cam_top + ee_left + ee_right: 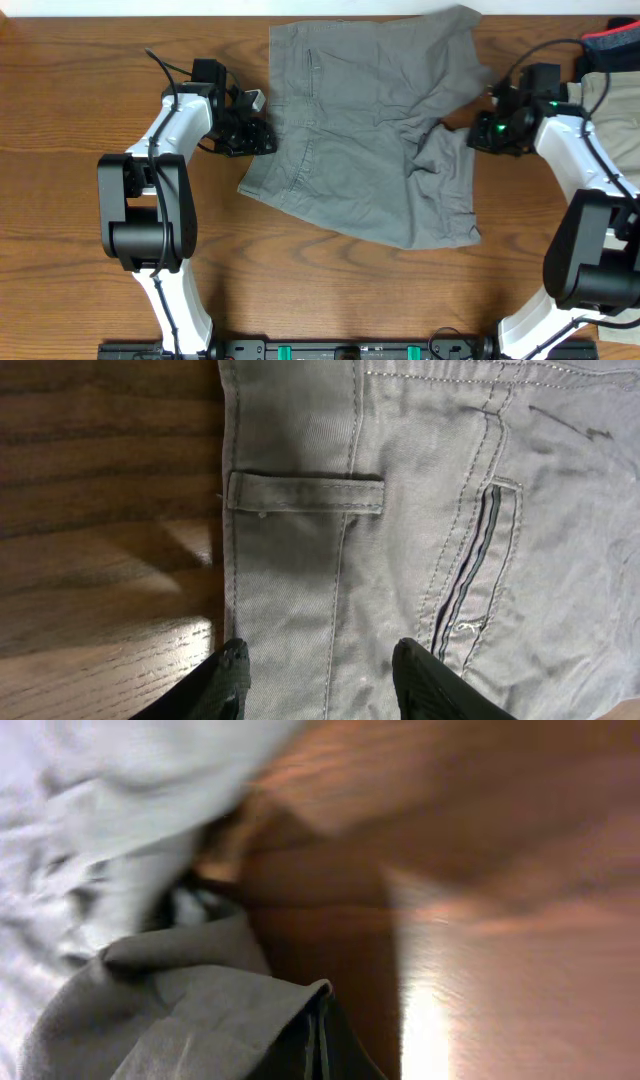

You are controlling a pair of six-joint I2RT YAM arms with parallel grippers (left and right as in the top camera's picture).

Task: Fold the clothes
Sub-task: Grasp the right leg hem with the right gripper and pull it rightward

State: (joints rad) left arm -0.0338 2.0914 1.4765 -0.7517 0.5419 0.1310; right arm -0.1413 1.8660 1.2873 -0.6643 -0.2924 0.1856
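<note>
The grey shorts (370,140) lie spread across the middle of the table, with the right leg rumpled and folded over. My left gripper (262,135) is at the waistband on their left edge. In the left wrist view its fingers (228,672) stand apart over the waistband (300,590), just below a belt loop (305,493), so the gripper (320,680) is open. My right gripper (478,135) is at the shorts' right edge and is shut (320,1030) on a pinched fold of the grey fabric (200,1020). Pale khaki trousers (612,95) lie at the far right edge, partly out of view.
A dark garment with red trim (612,42) lies at the back right corner, above the khaki trousers. Bare wooden table (330,290) shows in front of the shorts and to the left of my left arm (160,170).
</note>
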